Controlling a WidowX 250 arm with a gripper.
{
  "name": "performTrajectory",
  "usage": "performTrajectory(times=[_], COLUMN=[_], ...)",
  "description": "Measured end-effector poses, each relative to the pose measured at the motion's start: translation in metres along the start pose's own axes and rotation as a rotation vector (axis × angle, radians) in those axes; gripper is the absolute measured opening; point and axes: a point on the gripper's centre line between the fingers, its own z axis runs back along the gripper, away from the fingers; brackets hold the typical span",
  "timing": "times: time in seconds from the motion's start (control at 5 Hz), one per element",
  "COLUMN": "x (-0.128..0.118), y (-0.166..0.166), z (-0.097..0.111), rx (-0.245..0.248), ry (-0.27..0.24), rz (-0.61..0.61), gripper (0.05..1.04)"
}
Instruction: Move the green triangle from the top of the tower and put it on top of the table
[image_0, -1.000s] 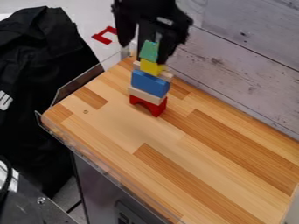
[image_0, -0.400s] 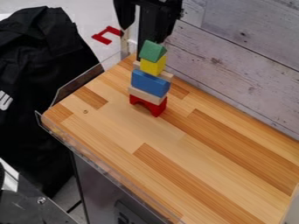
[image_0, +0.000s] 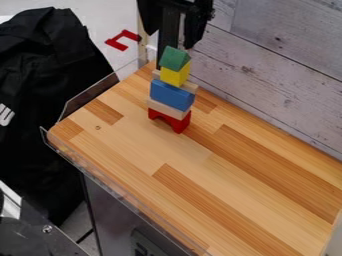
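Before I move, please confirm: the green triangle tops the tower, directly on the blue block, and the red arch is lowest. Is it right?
The supporting block is wrong: the camera view shows the green triangle on top, directly on the yellow block. The red arch is lowest.

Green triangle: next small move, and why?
I'd ease the gripper down slowly until its open fingers flank the green triangle, then check alignment before closing. In the camera view the fingers are spread and their tips appear above it, and it sits atop a narrow tower that a sideways bump could likely topple.
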Motion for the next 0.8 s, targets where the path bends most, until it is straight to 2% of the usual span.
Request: performTrajectory(times=[0.4, 0.8], x=[0.001, 0.004], y=[0.003, 0.004], z=[-0.019, -0.026], rx=[-0.024, -0.034], ry=[0.059, 0.078], rz=[0.016, 0.021], gripper=[0.998, 0.998])
